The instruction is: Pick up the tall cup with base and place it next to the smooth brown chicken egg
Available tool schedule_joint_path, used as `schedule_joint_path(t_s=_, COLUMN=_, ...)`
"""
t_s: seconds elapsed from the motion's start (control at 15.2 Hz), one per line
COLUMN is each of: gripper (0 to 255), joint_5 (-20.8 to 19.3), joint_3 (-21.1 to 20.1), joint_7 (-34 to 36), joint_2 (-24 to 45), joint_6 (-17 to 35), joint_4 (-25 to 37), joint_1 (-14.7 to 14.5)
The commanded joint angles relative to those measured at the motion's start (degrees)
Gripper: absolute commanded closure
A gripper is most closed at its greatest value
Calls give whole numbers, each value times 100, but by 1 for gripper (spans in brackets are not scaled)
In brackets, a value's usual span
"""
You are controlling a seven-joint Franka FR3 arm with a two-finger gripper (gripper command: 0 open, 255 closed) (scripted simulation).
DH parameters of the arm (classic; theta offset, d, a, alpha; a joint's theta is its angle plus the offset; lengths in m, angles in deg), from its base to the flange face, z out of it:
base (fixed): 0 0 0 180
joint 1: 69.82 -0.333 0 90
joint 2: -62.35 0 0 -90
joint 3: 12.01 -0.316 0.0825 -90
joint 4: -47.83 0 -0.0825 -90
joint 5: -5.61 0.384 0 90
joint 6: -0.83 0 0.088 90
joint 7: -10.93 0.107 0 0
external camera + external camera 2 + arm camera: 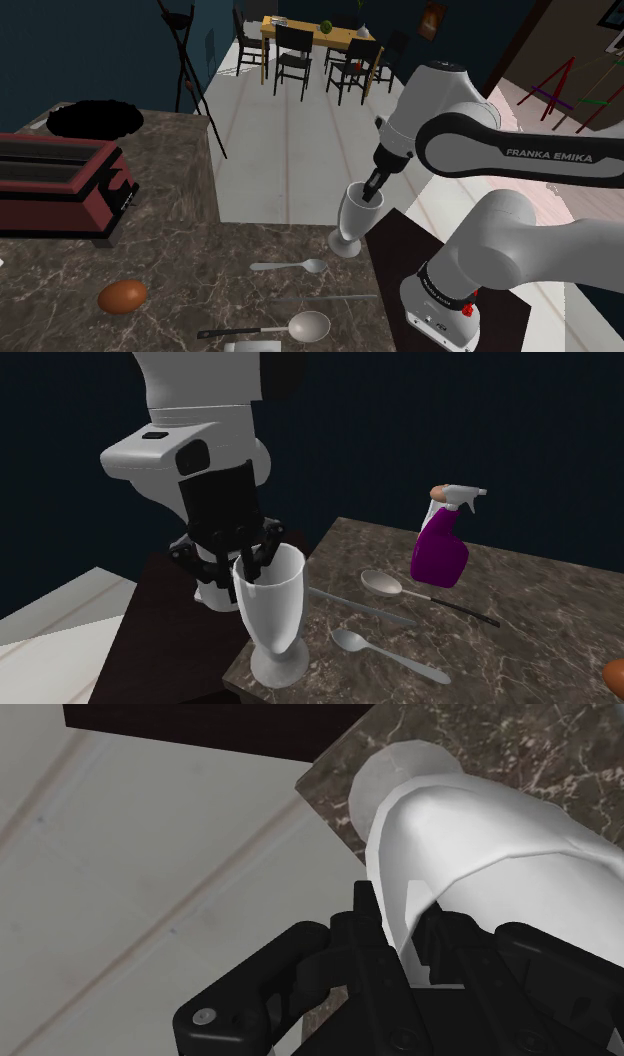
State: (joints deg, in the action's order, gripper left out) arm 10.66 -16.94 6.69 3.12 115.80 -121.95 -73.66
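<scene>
Shoulder view. The cup (354, 215), white and footed, is at the counter (200, 270) edge beside the stand (402, 238). The gripper (372, 190) reaches its rim from above, but the fingertips are too small and dark here to separate. The egg (122, 296) lies well apart from the cup, towards this view's left, near the toaster (60, 185), which the left edge cuts off. A black area (95, 120) blots the counter's far end. The arm (480, 140) reads "FRANKA EMIKA"; a small label on its base is illegible.

Second exterior view. We see the fingers closed on the cup's wall at the rim, one inside and one outside. The foot sits at the counter's corner; we cannot tell whether it rests there or is just clear. A purple spray bottle (440, 550) stands beyond three utensils (385, 652); we make out no label on it. The right edge shows only a sliver of the egg, and the arm's upper part runs out at the top.

Wrist view. The fingers (368, 919) pinch the rim between them, the cup tilted away over the counter's corner. Its foot shows beyond the body.
</scene>
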Motion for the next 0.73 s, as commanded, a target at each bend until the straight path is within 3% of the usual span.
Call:
schedule_joint_path(t_s=0.0, gripper=255, joint_5=0, joint_3=0, joint_7=0, joint_2=-5, joint_6=-5, joint_4=-8, joint_1=-1)
schedule_joint_path(t_s=0.66, gripper=255, joint_5=-69, joint_3=60, joint_7=7, joint_2=-116, joint_6=-842, joint_4=719, joint_1=40)
